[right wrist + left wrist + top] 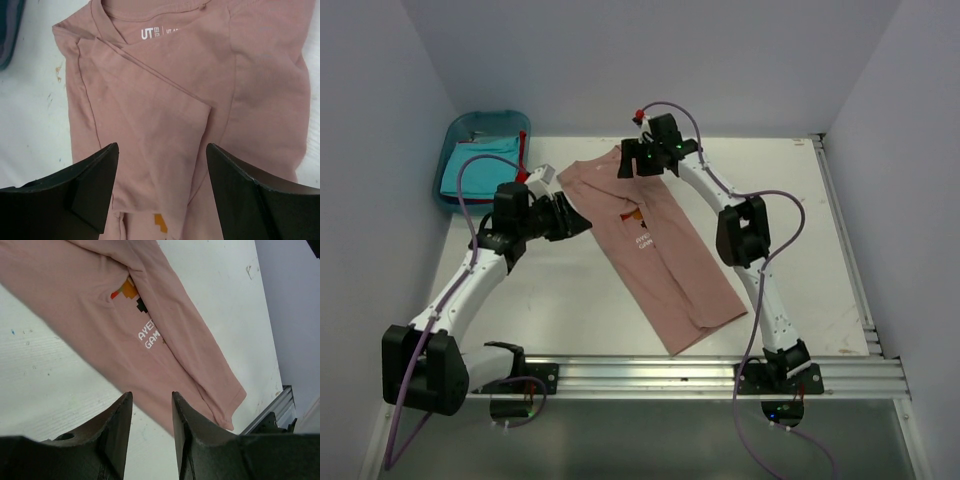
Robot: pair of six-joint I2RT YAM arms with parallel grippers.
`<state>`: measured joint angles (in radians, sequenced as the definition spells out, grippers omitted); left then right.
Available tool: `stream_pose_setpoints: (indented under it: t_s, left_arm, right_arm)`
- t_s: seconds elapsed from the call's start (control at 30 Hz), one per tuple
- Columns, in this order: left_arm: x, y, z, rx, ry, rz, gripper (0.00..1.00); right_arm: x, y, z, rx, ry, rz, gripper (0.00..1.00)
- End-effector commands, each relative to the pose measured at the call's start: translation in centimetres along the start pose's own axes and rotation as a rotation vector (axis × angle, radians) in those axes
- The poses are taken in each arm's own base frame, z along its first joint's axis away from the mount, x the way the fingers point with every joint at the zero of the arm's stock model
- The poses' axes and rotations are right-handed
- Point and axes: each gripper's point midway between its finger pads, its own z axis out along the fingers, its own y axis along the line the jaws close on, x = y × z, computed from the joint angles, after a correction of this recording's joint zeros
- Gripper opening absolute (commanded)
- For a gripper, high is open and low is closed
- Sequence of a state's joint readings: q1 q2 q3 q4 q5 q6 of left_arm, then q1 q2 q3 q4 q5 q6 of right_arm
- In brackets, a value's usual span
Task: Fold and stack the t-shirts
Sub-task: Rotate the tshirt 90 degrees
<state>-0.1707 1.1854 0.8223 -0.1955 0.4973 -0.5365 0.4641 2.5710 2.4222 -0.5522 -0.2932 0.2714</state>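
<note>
The dusty pink t-shirt lies on the white table, folded lengthwise into a long strip that runs from the back centre toward the front right. Its pixel print and white text show along the fold, and the collar label faces up. My left gripper hovers at the shirt's left edge, open, with nothing between its fingers. My right gripper hangs over the collar end, wide open above a folded-in sleeve. A turquoise t-shirt and a strip of red cloth lie in the bin.
The blue plastic bin stands at the back left corner. An aluminium rail runs along the front edge and another one down the right side. Grey walls close in the left, back and right.
</note>
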Motion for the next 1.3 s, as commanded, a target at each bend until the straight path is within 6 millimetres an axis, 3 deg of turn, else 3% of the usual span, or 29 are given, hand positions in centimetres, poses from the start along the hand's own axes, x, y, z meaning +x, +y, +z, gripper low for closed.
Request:
stream_pose_setpoints:
  t_s: [0.0, 0.37, 0.6, 0.73, 1.13, 1.27]
  left_arm:
    - [-0.7, -0.9, -0.7, 0.026, -0.032, 0.048, 0.41]
    - [-0.4, -0.8, -1.2, 0.015, -0.03, 0.058, 0.4]
    - [-0.1, -0.3, -0.9, 0.002, -0.02, 0.053, 0.39]
    - [0.4, 0.1, -0.6, -0.004, -0.008, 0.046, 0.38]
    - [0.5, 0.3, -0.8, -0.013, -0.009, 0.051, 0.38]
    - [0.5, 0.3, -0.8, -0.013, -0.009, 0.051, 0.37]
  right_arm:
    - [-3.3, 0.6, 0.5, -0.074, -0.106, -0.042, 0.75]
    - [-3.5, -1.0, 3.0, -0.063, -0.161, -0.053, 0.71]
    - [-2.5, -0.9, 3.7, -0.093, -0.141, -0.03, 0.51]
    - [-1.0, -1.1, 4.3, -0.101, -0.104, -0.007, 0.37]
    - [-0.3, -2.5, 4.2, -0.029, -0.086, 0.0, 0.35]
    - [0.1, -2.9, 4.3, -0.01, -0.084, 0.002, 0.3]
